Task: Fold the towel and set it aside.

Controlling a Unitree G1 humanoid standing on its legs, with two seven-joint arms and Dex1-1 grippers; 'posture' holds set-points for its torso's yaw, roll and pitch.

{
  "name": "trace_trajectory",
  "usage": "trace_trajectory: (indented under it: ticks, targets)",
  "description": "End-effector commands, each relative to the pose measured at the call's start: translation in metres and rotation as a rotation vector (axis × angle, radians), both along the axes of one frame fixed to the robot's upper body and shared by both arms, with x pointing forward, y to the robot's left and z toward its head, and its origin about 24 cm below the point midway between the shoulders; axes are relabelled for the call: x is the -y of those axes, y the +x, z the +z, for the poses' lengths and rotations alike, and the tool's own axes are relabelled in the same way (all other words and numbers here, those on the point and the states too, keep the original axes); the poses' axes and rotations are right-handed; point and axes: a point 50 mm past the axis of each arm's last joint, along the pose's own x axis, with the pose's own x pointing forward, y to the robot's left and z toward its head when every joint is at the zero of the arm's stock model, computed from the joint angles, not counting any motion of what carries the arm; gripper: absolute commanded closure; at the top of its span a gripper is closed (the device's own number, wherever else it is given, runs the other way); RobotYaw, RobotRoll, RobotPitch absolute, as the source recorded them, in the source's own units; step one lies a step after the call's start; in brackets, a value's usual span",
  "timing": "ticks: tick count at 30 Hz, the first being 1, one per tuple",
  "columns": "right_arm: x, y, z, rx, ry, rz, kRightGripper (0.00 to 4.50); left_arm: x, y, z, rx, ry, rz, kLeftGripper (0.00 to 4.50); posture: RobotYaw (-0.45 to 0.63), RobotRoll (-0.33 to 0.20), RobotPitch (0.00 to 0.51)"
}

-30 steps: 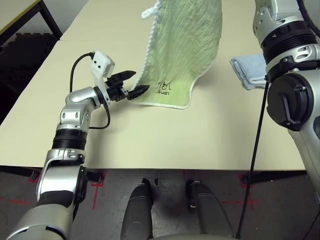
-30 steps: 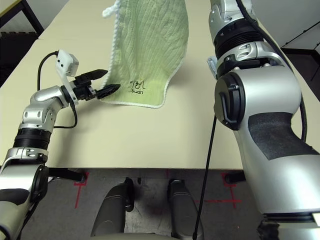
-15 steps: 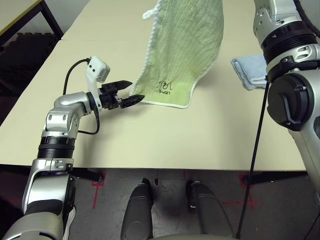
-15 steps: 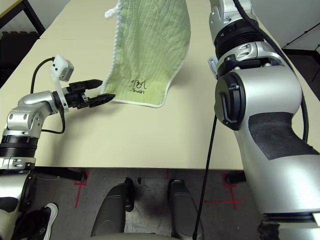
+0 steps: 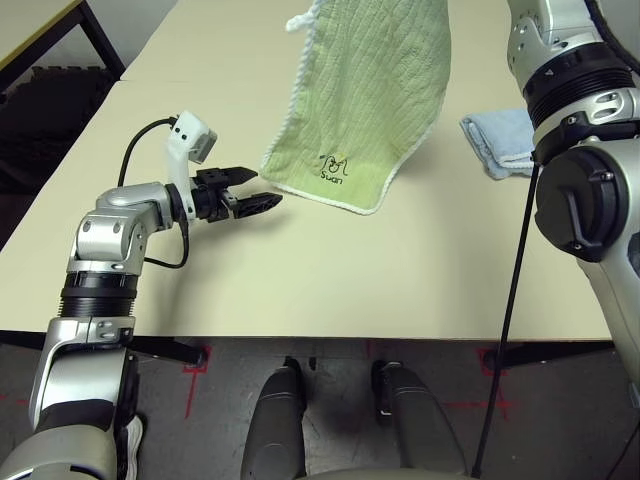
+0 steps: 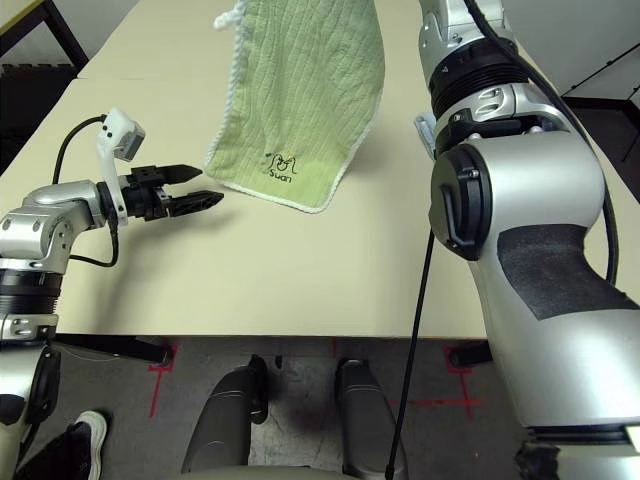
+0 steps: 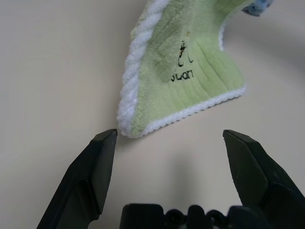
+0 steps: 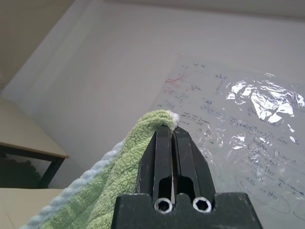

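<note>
The right end effector [image 8: 174, 131] is clamped on the towel [image 5: 365, 110], which hangs over the tabletop [image 5: 330, 280], script end lowest. The left end effector [image 5: 266, 189] has its fingers apart, near the towel's lower corner. A blue towel [image 5: 500, 140] lies toward the right arm.

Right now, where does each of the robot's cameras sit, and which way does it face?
Left and right eyes: on the head, facing forward and down; both share the green towel and both silver forearms.
Left wrist: on the left arm, looking along its open gripper at the towel's lettered end.
Right wrist: on the right arm, looking past its shut gripper, which pinches the towel, toward a marked-up sheet.
</note>
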Motion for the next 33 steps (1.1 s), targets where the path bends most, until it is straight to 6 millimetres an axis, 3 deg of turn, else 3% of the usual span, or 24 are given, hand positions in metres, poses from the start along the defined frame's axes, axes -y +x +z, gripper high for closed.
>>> trace_trajectory:
  ticks: [1,12,15,24,29,33]
  targets:
    - [0.002,-0.008,0.015,0.053,-0.004,0.000,4.47,-0.004,0.010,-0.001,0.031,0.024,0.051,0.00,0.02,0.000,0.152]
    - [0.001,-0.009,0.015,0.058,-0.005,0.004,4.47,0.002,0.016,-0.003,0.006,-0.029,-0.020,0.00,0.02,0.000,0.148]
    - [0.001,-0.010,0.015,0.060,-0.005,0.005,4.50,0.004,0.016,-0.005,-0.004,-0.031,-0.032,0.96,0.01,0.000,0.150]
    - [0.002,-0.009,0.015,0.061,-0.004,0.003,4.50,0.005,0.015,-0.006,-0.024,-0.061,-0.057,4.48,0.01,0.000,0.149]
    - [0.005,-0.008,0.013,0.049,-0.008,-0.012,4.50,0.001,0.013,-0.008,-0.057,-0.043,-0.063,4.48,0.01,0.000,0.149]
    - [0.022,0.004,-0.002,-0.044,0.012,-0.052,4.50,-0.015,0.008,-0.004,-0.071,0.023,-0.031,4.48,0.02,0.000,0.154]
